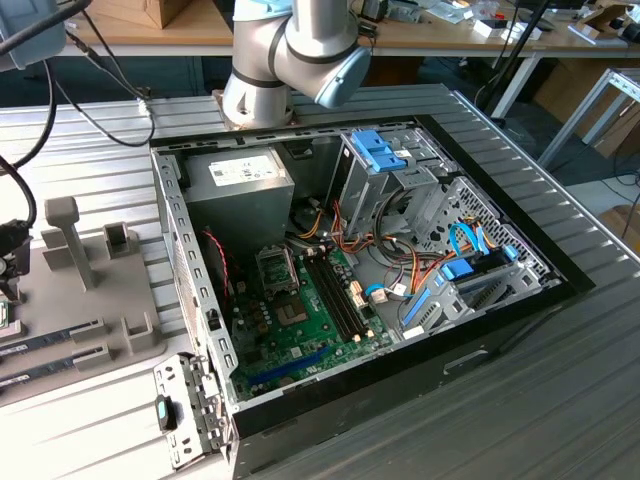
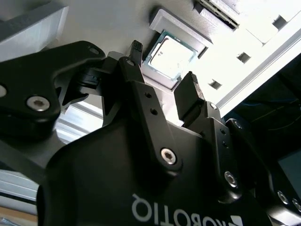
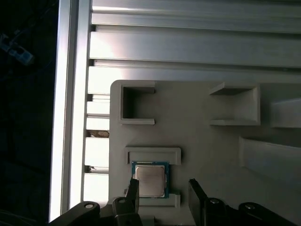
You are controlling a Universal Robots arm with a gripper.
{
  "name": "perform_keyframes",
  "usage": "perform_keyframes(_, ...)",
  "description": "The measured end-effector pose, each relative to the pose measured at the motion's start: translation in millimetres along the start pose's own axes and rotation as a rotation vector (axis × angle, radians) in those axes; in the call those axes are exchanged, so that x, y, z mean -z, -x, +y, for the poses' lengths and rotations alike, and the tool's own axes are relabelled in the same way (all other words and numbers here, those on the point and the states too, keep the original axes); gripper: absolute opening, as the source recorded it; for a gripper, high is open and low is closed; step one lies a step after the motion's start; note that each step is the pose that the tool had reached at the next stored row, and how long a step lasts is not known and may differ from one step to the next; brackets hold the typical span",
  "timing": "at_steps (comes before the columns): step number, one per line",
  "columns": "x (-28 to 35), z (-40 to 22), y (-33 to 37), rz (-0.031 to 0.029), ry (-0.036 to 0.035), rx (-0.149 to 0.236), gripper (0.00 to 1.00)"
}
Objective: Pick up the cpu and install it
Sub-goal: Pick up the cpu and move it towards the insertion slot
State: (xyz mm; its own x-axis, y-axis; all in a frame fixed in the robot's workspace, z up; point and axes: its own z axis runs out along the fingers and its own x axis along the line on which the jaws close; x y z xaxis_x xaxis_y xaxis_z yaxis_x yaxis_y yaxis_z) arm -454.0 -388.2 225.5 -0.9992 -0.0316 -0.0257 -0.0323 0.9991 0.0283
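Two black fingers (image 3: 133, 190) of the gripper (image 3: 163, 183) stood well apart, clamped on nothing, with the cpu (image 3: 149, 180) lying between them. In both wrist views we saw the cpu lying flat, its silvery metal top facing up. It sat in a shallow recess of the grey fixture tray (image 3: 207, 146), with a raised ledge of the tray along each of two opposite sides. One finger reached just beside an edge of the chip; we could not tell whether it touched. The other finger stood clear of the chip, with bare tray showing in the gap. The tray rested on the slatted aluminium table (image 3: 188, 47), close to the table's edge.

In the exterior view we found the tray at the exterior view's left, beside the open computer case (image 1: 420, 370). The arm (image 1: 300, 50) rose with its pale joints at the far side of the case. Inside the case we noted the green motherboard (image 1: 300, 340) with the silvery socket frame (image 1: 277, 268) on it. The grey power supply box (image 1: 240, 190) sat toward the rear, and drive cages with blue tabs (image 1: 385, 150) were at the exterior view's right. The cpu was not yet in the case: it lay in the tray, well apart from the socket frame.
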Motion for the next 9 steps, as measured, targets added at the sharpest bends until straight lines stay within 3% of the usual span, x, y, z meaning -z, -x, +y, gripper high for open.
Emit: perform_keyframes(9,-13.2,2.9,-5.1,0.0002,-0.0001,0.000,0.54)
